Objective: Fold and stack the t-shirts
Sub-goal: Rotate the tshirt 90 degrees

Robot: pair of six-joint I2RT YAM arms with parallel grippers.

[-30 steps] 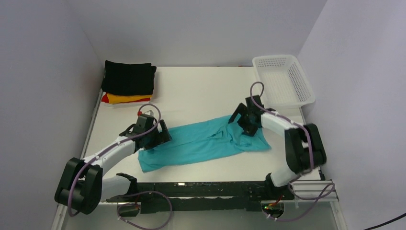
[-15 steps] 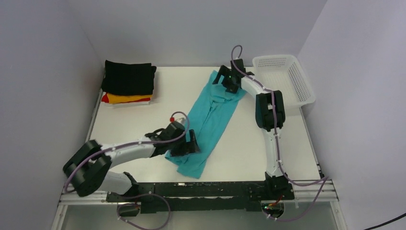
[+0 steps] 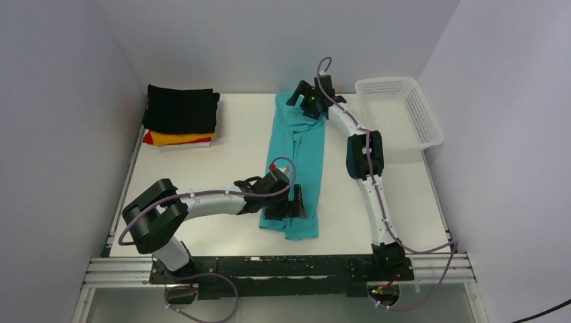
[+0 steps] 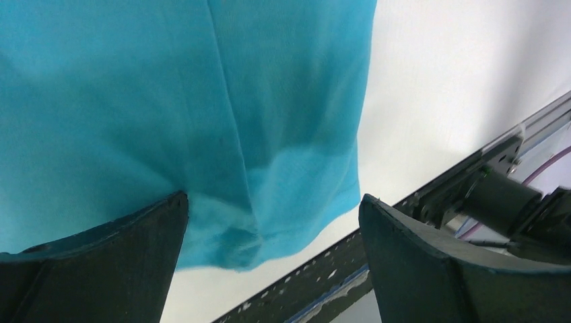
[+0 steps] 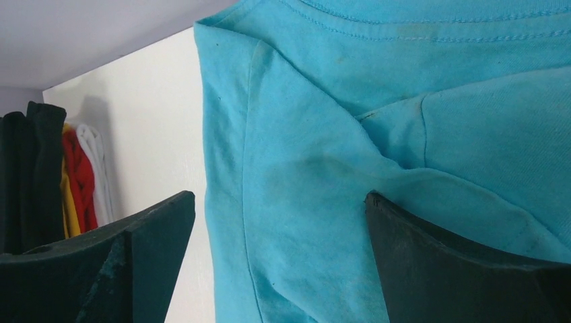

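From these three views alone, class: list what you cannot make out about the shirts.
Top view: the right fingers cover the collar of the teal shirt; the left fingers cover cloth above its hem.
Top view: the black shirt hides how many lie beneath.
Right wrist view: a finger cuts off the folded stack.

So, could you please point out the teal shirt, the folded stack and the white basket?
teal shirt (image 3: 297, 156), top external view, its middle.
folded stack (image 3: 180, 111), top external view, black top shirt.
white basket (image 3: 428, 116), top external view, right wall.
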